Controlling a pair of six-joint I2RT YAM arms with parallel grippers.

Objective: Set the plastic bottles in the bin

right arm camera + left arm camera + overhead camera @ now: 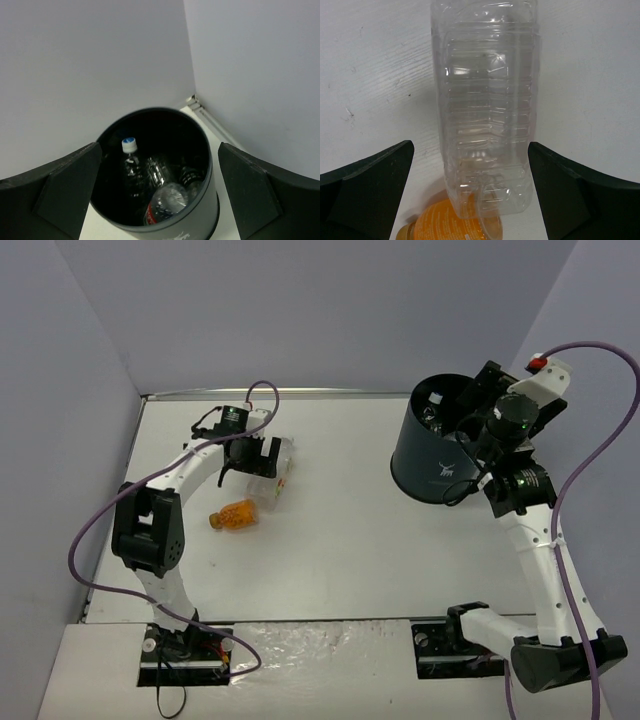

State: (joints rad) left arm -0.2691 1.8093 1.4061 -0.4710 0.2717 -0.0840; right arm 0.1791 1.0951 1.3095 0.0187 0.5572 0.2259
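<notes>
A clear plastic bottle [280,478] lies on the white table at the left. In the left wrist view it [487,100] lies between my fingers. My left gripper [254,457] [470,145] is open around it, with a gap on the left side only. An orange-filled bottle [237,514] [445,225] lies on its side just beyond the clear one's end. The dark bin [432,465] [165,227] stands at the right and holds several bottles: a white-capped one [131,157], a red-labelled one [167,202] and a dark one [189,176]. My right gripper [467,405] [160,145] hangs open and empty above the bin.
Grey walls close the table at the back and both sides. A purple cable [255,390] loops over the left arm and another [600,420] arcs by the right arm. The arm bases [185,645] sit at the near edge.
</notes>
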